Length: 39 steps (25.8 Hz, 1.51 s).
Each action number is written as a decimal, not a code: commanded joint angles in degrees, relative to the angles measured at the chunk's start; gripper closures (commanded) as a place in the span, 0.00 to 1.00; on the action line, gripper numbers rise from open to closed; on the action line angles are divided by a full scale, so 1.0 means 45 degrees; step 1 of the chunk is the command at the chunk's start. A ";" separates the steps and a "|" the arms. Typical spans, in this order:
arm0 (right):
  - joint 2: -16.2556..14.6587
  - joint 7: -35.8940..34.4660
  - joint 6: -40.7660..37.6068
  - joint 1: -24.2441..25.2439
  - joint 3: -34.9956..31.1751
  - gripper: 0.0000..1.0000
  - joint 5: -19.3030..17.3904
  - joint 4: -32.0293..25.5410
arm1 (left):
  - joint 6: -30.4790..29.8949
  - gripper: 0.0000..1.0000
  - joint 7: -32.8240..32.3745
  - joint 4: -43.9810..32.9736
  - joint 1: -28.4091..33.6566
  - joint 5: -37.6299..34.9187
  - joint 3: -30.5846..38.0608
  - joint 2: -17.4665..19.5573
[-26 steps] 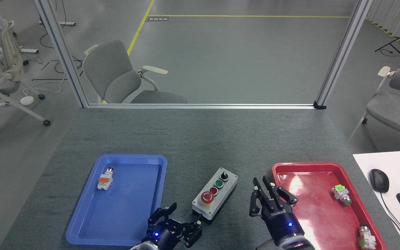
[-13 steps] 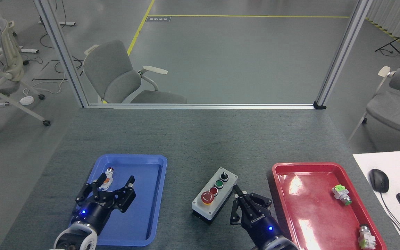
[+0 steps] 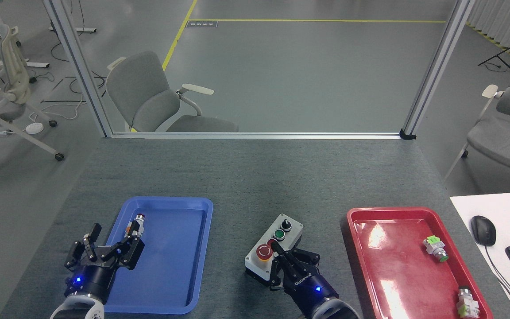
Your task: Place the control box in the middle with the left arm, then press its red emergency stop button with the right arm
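Both hands shifted left, right hand (image 3: 281,261) perhaps touching control box (image 3: 274,249)

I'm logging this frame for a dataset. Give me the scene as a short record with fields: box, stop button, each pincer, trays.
box: control box on bare table, between the trays
stop button: red button at the box's near end, uncovered
right pincer: over the box's near right side, fingertips beside the stop button; open or shut unclear
left pincer: open, empty, at blue tray's left rim
blue tray: holds one small switch part
red tray: holds two switch parts
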 commanded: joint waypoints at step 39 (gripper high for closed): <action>0.0048 -0.1125 0.2506 -0.0529 -0.1074 0.28 -0.1295 0.0097 | 0.1664 0.01 -0.0329 -0.0077 0.0203 0.0524 0.0065 -0.0249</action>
